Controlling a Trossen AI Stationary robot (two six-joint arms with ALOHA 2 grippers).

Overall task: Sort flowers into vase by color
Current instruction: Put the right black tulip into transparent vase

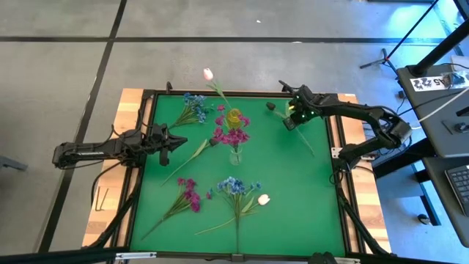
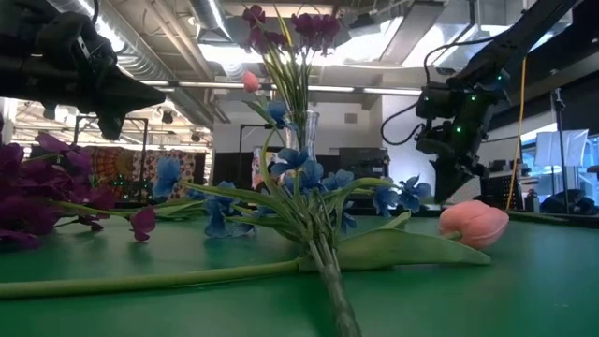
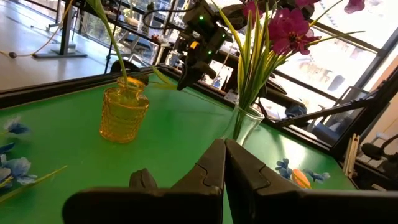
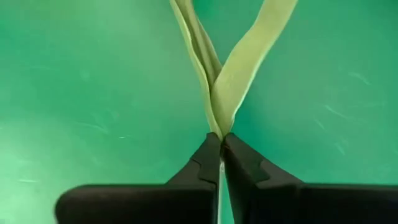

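Two end effectors show over the green worktop [image 1: 293, 198]. The right end effector [image 4: 221, 140] is clamped on a green stem [image 4: 239, 68] near the far right corner, its fingers pressed together around the stalk and leaves. The left end effector [image 3: 224, 155] waits with fingers together by the left edge. Magenta sprays [image 1: 231, 136] already stand in the clear vase [image 1: 235, 156], and a pink tulip [image 1: 208, 73] in the yellow vase [image 1: 234, 117]. Blue sprays [image 1: 233, 186] lie loose near the front. The step in hand looks like a pickup; next, the stem must be lifted and tipped upright over its vase.
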